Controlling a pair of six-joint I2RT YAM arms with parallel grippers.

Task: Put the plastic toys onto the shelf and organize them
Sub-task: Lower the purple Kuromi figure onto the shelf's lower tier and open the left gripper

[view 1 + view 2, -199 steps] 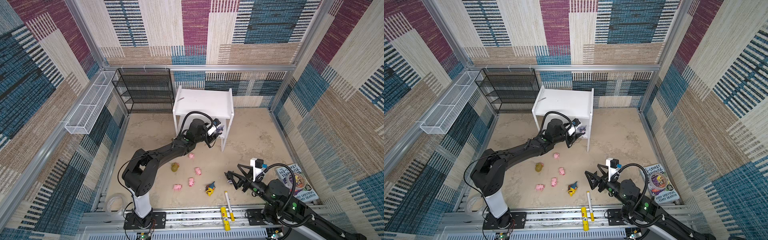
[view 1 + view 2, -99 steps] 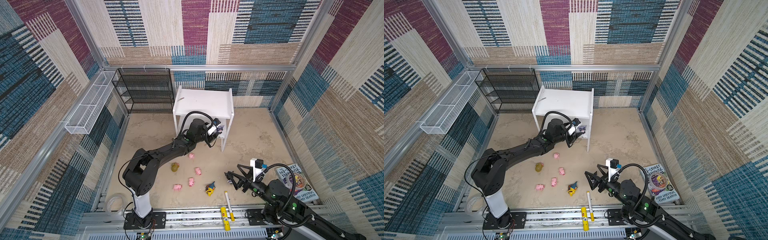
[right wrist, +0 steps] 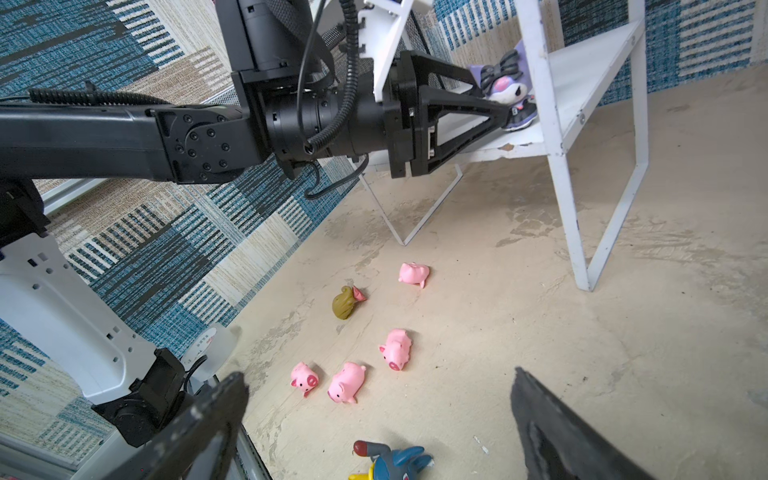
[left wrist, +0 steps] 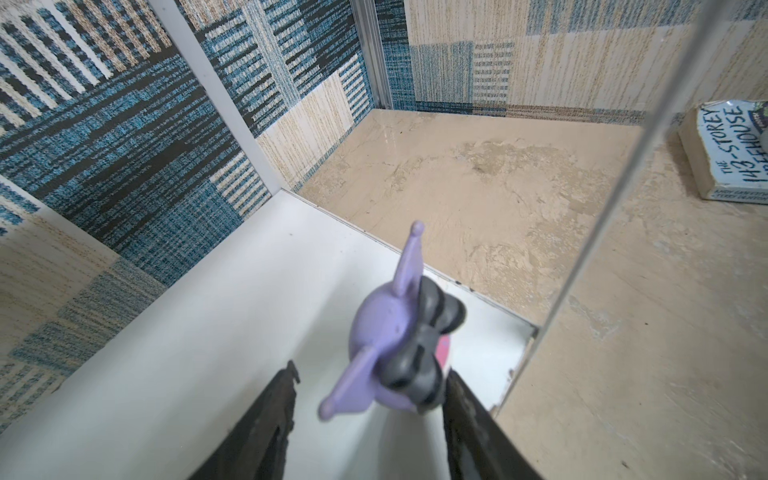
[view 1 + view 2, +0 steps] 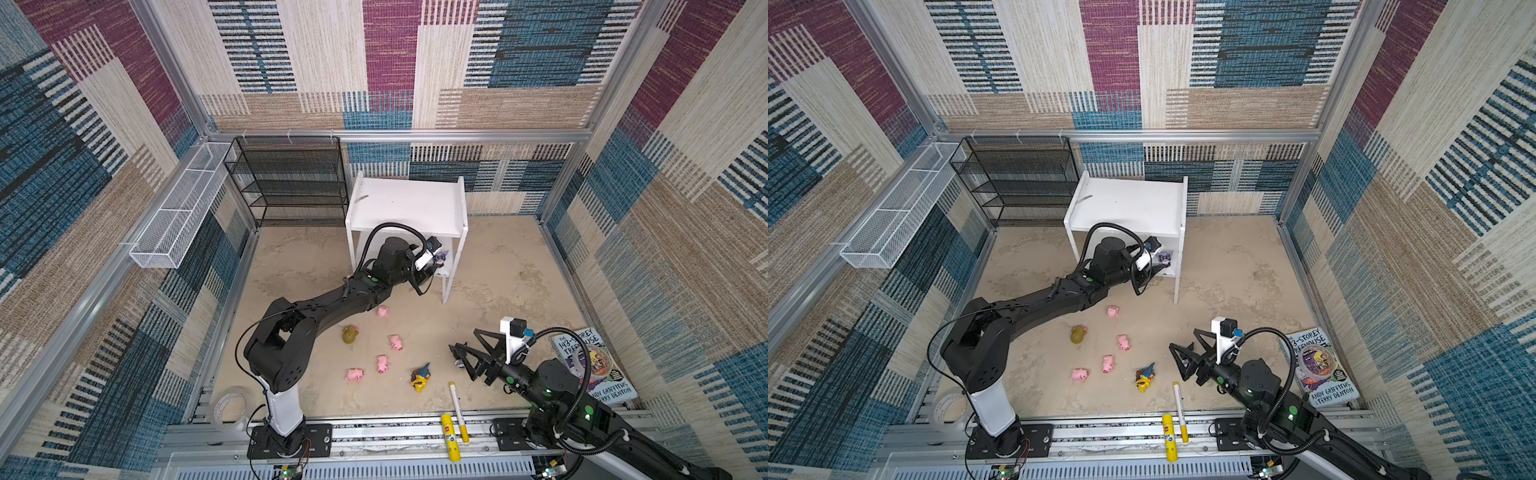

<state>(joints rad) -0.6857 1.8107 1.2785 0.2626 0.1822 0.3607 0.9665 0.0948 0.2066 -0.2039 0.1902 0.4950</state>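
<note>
left gripper (image 4: pixel 370 376) reaches into the shelf (image 5: pixel 407 203) at 12 o'clock of the floor. its jaws stand half apart on either side of the black-and-purple figure (image 4: pixel 390 332), over the lower board (image 4: pixel 208 353); whether they pinch it cannot be told. the doll (image 5: pixel 350 334) and four pink pigs (image 5: pixel 382 363) lie toward 6 o'clock, with the yellow figure with blue hood (image 5: pixel 421 377) at the pigs' 4 o'clock. right gripper (image 5: pixel 463 340), at 5 o'clock, gapes wide and empty.

We note beige floor (image 5: pixel 498 270) carrying white shelf (image 5: pixel 407 203), black mesh rack (image 5: pixel 291 183), book (image 5: pixel 577 345). Loose on floor: four pink pigs (image 5: pixel 395 342), olive-haired doll (image 5: pixel 350 334), yellow-blue figure (image 5: pixel 420 377), marker (image 5: pixel 457 409). Shelf's lower board (image 3: pixel 590 62): purple-black figure (image 3: pixel 503 83) at front corner; we cannot tell whether its feet rest there.
</note>
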